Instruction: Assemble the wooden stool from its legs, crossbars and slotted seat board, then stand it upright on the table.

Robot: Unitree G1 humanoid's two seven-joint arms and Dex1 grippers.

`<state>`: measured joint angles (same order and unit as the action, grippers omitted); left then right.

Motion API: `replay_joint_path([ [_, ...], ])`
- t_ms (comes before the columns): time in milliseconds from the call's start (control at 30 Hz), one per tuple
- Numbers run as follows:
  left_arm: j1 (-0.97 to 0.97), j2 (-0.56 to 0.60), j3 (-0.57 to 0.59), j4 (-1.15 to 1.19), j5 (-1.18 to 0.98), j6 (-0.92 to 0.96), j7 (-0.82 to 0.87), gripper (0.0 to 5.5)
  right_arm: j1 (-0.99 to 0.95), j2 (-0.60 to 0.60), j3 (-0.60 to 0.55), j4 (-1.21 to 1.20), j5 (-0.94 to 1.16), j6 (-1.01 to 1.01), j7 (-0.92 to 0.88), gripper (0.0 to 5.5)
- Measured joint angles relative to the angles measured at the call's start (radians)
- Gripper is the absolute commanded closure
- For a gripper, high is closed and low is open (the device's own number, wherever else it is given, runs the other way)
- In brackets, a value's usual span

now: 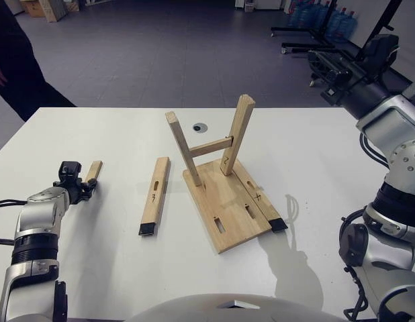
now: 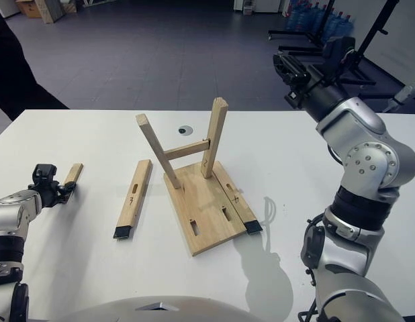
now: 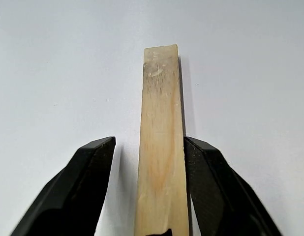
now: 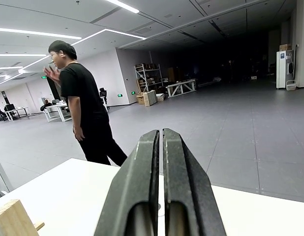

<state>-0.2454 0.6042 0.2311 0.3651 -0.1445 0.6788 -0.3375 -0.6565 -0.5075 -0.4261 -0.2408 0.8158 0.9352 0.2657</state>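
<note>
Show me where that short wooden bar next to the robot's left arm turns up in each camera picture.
Left eye view: the short wooden bar lies at far left on the table.
Right eye view: far left again.
Left wrist view: lying between the open jaws of the left gripper.
Right wrist view: aimed over the table's far edge into the room.
Shared landmark: the left gripper, black, at the bar's near end in the eye views.

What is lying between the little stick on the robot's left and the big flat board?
A loose leg with a slot lies flat on the table there, as both eye views show.
</note>
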Motion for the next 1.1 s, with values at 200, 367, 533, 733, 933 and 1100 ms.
replay_joint_path([
  [200,0.012,-0.025,0.019,-0.021,-0.024,0.012,0.009,4.22,0.000,0.002,0.004,0.010,0.000,-0.002,-0.001,5.39],
  [367,0.024,-0.045,0.048,-0.052,-0.049,0.039,0.035,4.22,0.000,0.003,0.004,0.020,0.000,-0.010,-0.002,5.39],
  [533,0.029,-0.064,0.087,-0.071,-0.078,0.050,0.054,4.22,0.000,0.004,0.004,0.021,0.001,-0.010,-0.002,5.39],
  [733,-0.011,-0.063,0.097,-0.219,-0.106,0.142,0.065,4.22,-0.001,0.002,0.001,0.037,0.000,-0.025,-0.001,5.39],
  [933,-0.419,0.111,0.128,-0.445,-0.183,0.198,0.019,4.22,-0.020,-0.019,-0.006,0.086,-0.005,-0.045,0.003,5.39],
  [1100,-0.645,0.138,0.027,-0.590,-0.212,0.215,-0.003,4.22,-0.136,-0.036,-0.018,0.134,0.015,-0.042,-0.013,5.39],
])
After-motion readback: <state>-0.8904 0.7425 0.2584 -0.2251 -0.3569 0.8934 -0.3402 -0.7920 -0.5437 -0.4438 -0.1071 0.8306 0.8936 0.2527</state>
